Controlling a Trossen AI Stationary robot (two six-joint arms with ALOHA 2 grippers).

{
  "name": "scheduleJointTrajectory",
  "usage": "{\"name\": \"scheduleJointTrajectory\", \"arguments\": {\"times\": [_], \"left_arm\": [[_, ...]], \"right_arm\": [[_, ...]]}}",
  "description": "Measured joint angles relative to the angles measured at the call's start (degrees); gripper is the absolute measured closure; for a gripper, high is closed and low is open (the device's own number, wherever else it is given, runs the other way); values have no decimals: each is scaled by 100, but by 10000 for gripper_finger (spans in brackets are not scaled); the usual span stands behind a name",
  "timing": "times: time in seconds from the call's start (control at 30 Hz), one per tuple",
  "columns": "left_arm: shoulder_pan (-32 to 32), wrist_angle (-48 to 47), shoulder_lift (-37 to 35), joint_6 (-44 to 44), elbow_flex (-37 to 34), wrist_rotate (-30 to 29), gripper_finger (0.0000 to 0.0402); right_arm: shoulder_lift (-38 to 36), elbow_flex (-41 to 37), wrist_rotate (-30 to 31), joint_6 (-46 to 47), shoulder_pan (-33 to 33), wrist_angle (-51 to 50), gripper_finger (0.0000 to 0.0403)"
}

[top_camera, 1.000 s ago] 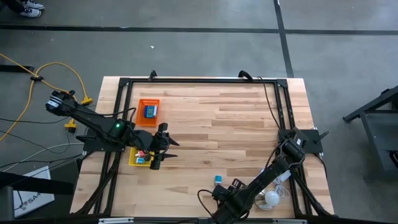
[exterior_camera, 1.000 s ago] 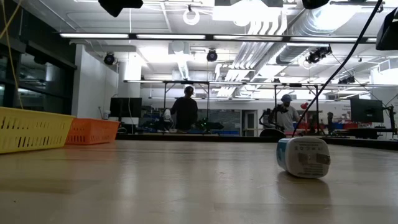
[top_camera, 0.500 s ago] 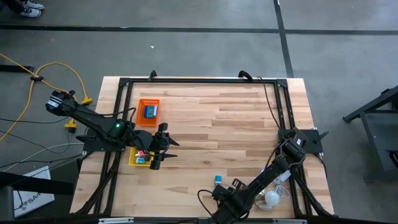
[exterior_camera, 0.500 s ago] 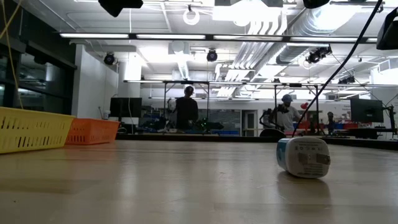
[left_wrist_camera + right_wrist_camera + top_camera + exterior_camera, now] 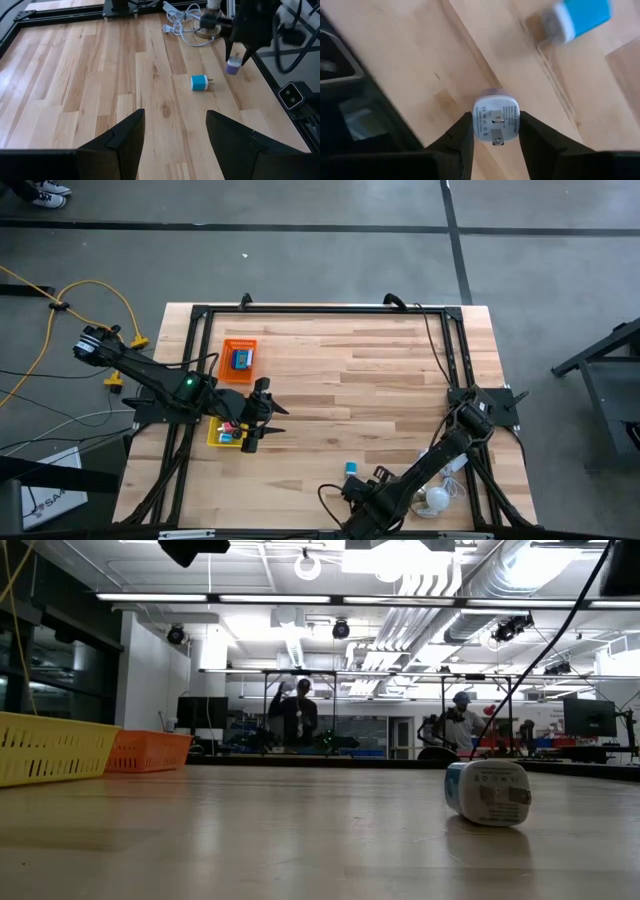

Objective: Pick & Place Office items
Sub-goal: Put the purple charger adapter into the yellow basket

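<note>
high view: overhead, straight down, far enough to take in the whole worktop (image 5: pixel 380 380) and both arms. low view: at worktop level, looking level across the boards into the room behind. left wrist view: looks past its own fingers (image 5: pixel 125 145) along the worktop toward the right arm. right wrist view: close, pointing down at the boards. all four share the blue-and-white plug block (image 5: pixel 351 468), which lies closest to the low camera.
</note>
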Motion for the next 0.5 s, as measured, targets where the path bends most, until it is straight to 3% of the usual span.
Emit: {"name": "scheduleJointTrajectory", "arguments": {"times": [0.23,0.5], "left_arm": [[0,0,0,0,0,-1,199],[0,2,0,0,0,0,199]], "right_arm": [[-513,0,755,-222,77,-68,285],[-995,0,1896,-1087,37,282,286]]}}
